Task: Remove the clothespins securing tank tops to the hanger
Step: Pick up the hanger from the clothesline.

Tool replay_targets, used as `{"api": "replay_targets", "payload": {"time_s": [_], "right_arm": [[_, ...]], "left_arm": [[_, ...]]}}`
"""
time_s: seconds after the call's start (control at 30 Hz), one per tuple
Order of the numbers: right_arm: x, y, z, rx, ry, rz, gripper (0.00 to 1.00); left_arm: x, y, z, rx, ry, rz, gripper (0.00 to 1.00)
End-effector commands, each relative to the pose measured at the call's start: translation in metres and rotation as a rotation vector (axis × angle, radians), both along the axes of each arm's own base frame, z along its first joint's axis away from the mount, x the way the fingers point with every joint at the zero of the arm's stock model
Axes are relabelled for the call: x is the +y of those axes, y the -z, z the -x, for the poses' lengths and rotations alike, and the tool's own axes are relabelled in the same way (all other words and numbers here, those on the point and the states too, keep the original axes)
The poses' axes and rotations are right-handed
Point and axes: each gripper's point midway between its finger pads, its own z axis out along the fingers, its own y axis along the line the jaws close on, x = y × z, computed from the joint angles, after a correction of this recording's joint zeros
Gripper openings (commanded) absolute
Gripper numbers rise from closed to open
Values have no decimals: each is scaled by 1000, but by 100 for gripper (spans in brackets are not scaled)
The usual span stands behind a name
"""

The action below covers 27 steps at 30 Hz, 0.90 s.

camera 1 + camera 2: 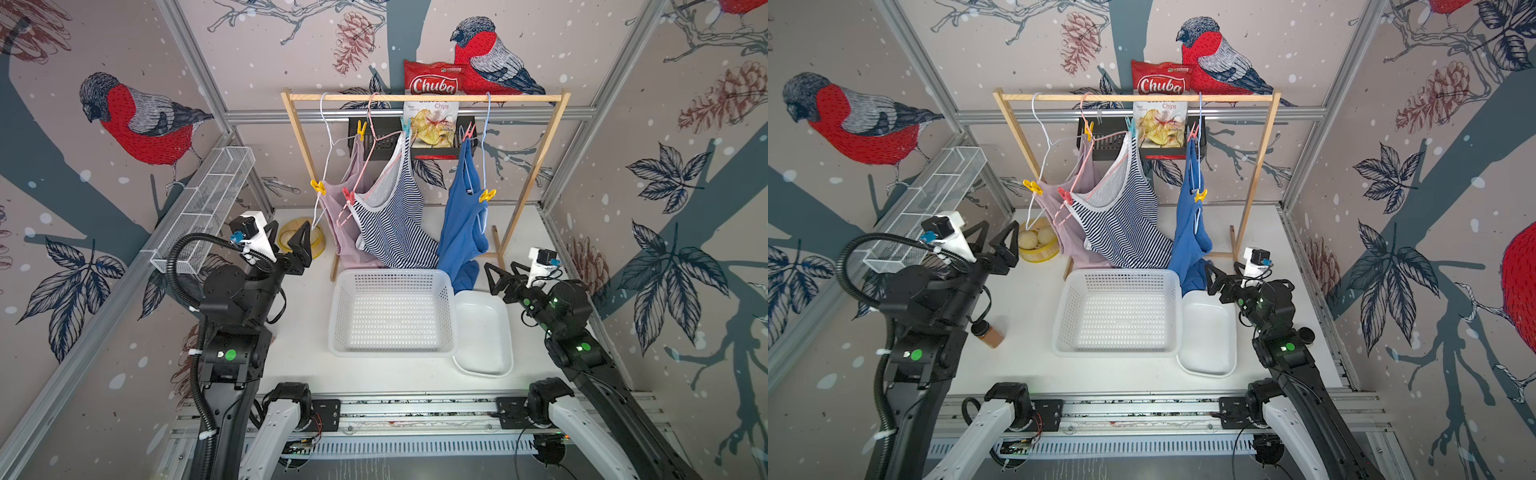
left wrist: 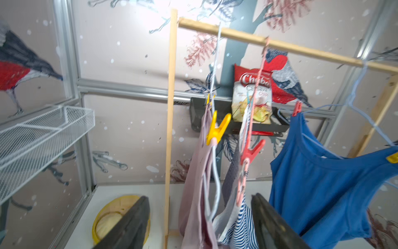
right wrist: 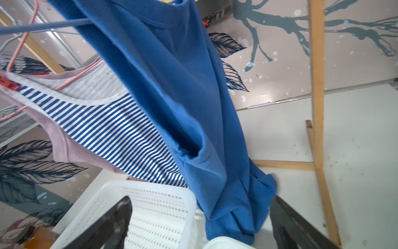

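Three tank tops hang on hangers from a wooden rack (image 1: 424,98): a mauve one (image 1: 338,224), a striped one (image 1: 399,224) and a blue one (image 1: 463,216). Clothespins pin them on: yellow (image 1: 361,129) and yellow (image 1: 318,187) on the mauve, red (image 1: 348,195) and teal (image 1: 405,126) on the striped, red (image 1: 468,132) and yellow (image 1: 487,195) on the blue. My left gripper (image 1: 291,237) is open, high up and left of the mauve top, below the yellow clothespin (image 2: 217,129). My right gripper (image 1: 503,276) is open beside the blue hem (image 3: 232,204), holding nothing.
A white basket (image 1: 392,311) and a white dish (image 1: 484,332) sit in front of the rack. A yellow bowl of buns (image 1: 1038,245) lies below the left gripper. A wire shelf (image 1: 208,203) lines the left wall. A brown jar (image 1: 990,334) stands by the left arm.
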Motion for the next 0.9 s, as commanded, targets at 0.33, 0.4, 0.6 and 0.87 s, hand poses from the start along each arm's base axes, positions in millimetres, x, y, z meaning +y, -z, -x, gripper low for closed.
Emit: {"api": "replay_targets", "payload": {"time_s": [0.33,0.4,0.6,0.87], "right_arm": [[26,-28,8,-74,-58,7,99],[29,-28,9,-78,-64,10,99],[39,-23,10,-83,-83,23,99],[47,-26,10,-103,-100,29,99]], "left_arm": [[-34,-3,-47,174,188,-82,74],[-32,-3,-49,178,174,-91,74],[-24,5,-66,238,123,-145,67],[-19,16,-88,327,98,-204,64]]}}
